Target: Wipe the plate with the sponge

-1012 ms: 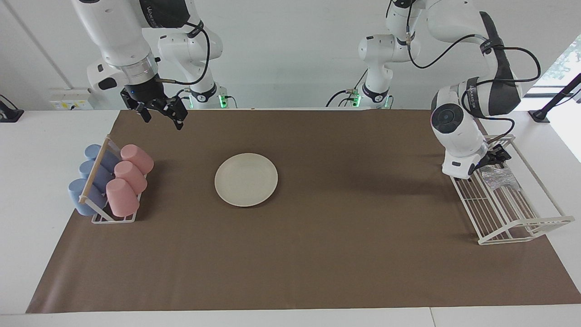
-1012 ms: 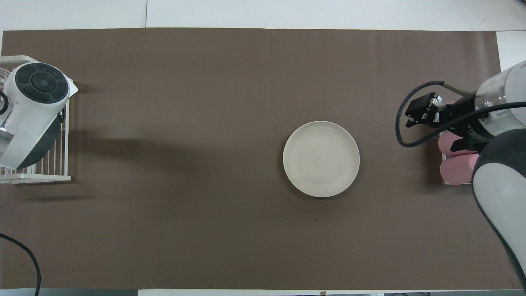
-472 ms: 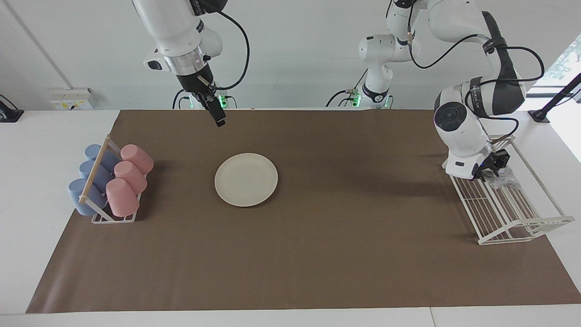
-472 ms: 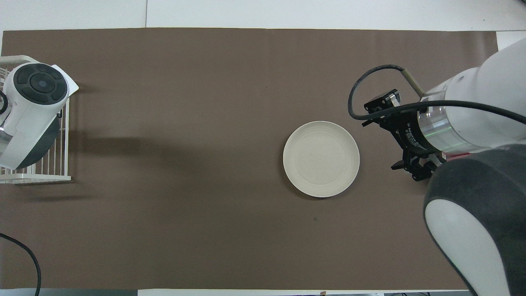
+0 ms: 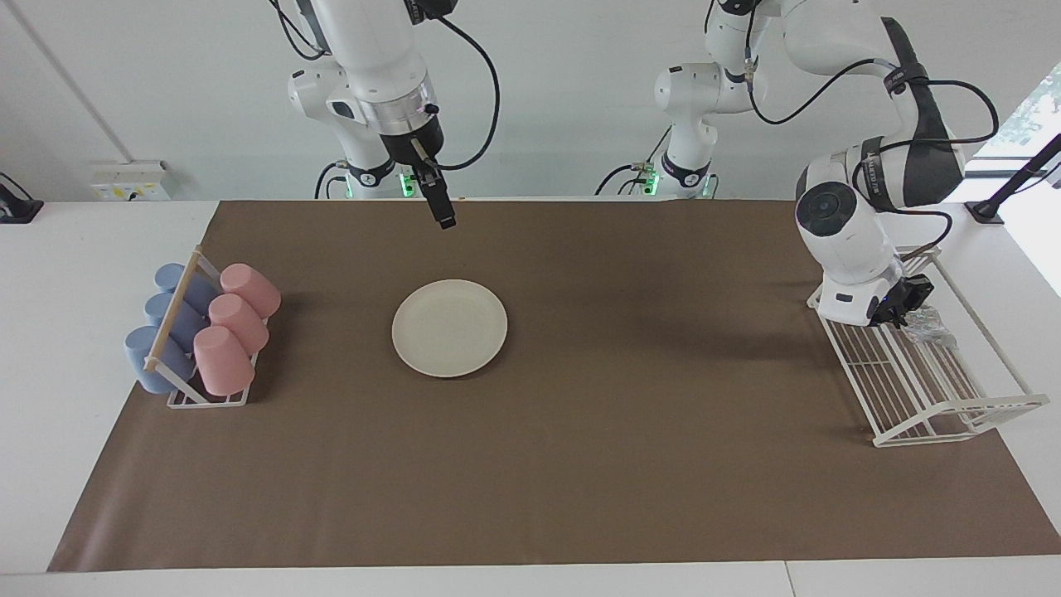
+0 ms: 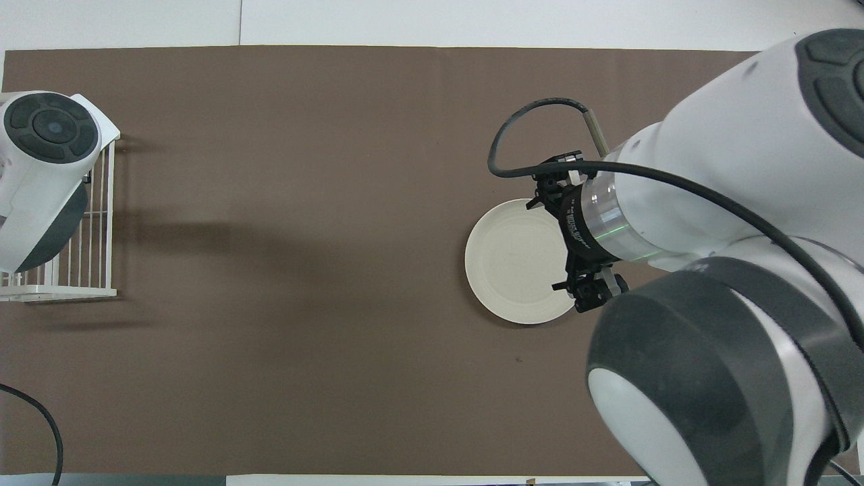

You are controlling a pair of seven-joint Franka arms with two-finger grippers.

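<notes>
The left tool (image 5: 903, 303) is gripping the glittery sponge (image 5: 927, 323) in the white wire rack (image 5: 953, 414) at the left arm's end of the desk (image 5: 580, 464). Lifting should go straight up, clearing the wires. The right tool (image 5: 446, 220), fingers wide, is hanging over the brown mat near the cream plate (image 5: 449, 327). White walls stand around.

Two glossy white jointed robot arms (image 5: 373, 50) with dark grey padded sleeves (image 5: 920, 149) and round dark grey joint caps (image 5: 816, 211). Loose black cables (image 5: 945, 91) loop along each arm. Silver wrist rings (image 5: 402, 112) with small lights lead to black two-finger grippers (image 5: 443, 217). Green lights (image 5: 404, 184) glow at both bases.
</notes>
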